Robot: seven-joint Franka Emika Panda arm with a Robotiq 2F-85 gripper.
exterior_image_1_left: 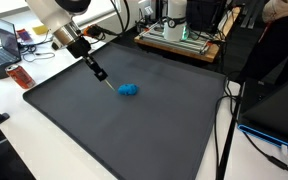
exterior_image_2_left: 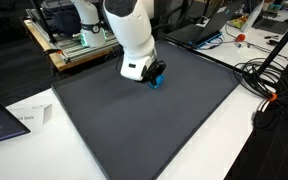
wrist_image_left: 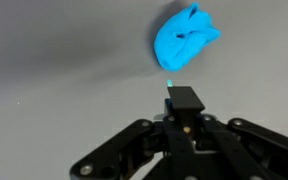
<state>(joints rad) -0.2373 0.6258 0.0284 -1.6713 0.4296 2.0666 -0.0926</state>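
A crumpled bright-blue lump [wrist_image_left: 184,46] lies on the dark grey mat [exterior_image_1_left: 114,130]. It also shows in both exterior views [exterior_image_1_left: 128,90] [exterior_image_2_left: 154,83]; the arm partly hides it in one of them. My gripper [wrist_image_left: 184,97] hangs just short of the lump and points at it, fingers pressed together. A thin light-blue tip [wrist_image_left: 170,84] pokes out from between them toward the lump, and it shows as a slim stick [exterior_image_1_left: 107,83] in an exterior view. The tip stops a little before the lump. I cannot tell what the stick is.
The mat covers most of a white table. A wooden frame with equipment [exterior_image_1_left: 179,35] stands at the far edge, a laptop [exterior_image_1_left: 4,50] and an orange item [exterior_image_1_left: 22,75] off one corner. Cables [exterior_image_2_left: 269,70] and a tripod leg lie beside the mat. A paper [exterior_image_2_left: 29,115] rests near another corner.
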